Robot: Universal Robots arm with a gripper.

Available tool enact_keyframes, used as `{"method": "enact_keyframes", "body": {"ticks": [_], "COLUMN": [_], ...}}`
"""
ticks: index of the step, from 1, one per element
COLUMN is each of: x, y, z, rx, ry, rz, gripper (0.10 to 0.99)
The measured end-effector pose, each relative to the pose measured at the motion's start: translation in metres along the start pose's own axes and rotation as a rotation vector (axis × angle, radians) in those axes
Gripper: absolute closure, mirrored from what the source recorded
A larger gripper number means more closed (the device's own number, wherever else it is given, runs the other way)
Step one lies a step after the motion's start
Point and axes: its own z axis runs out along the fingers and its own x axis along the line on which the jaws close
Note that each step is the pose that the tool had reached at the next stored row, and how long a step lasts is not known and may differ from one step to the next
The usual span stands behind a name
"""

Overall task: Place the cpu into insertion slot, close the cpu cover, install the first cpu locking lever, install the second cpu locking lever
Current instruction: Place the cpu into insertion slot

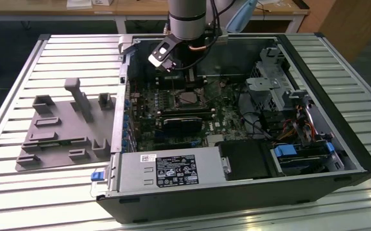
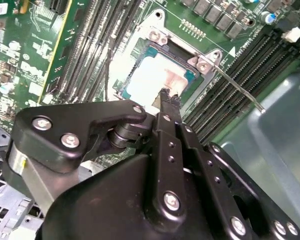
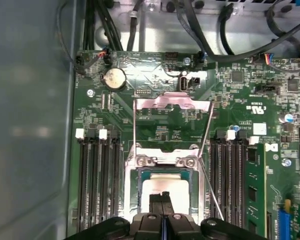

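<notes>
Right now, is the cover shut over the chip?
No, the cover stands flipped up, away from the slot, and the cpu lies bare in it.

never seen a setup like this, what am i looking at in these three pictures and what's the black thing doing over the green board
This is a robot arm working inside an open computer case that lies on a slatted metal table. One picture comes from a camera standing off the arm. The other two come from cameras riding near its wrist, looking past the black gripper. Its fingers are shut and hold nothing. Their tips sit right at the cpu, a silver square already lying in the insertion slot on the green board; I cannot tell if they touch it. The cpu cover is swung open. A grey holder plate lies beside the case.
</notes>
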Motion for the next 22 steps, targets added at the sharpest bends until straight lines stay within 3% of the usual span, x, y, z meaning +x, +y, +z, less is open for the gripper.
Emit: {"method": "enact_keyframes", "body": {"ticks": [7,18,22], "x": [-0.0008,-0.0107,-0.0116], "y": [0.0012,0.0032,0.0036], "z": [-0.0138,-0.0165,-0.0213], "rx": [0.000,0.000,0.000], "ry": [0.0025,0.0019,0.0019], "rz": [0.001,0.010,0.012], "gripper": [0.984,0.984,0.984]}}
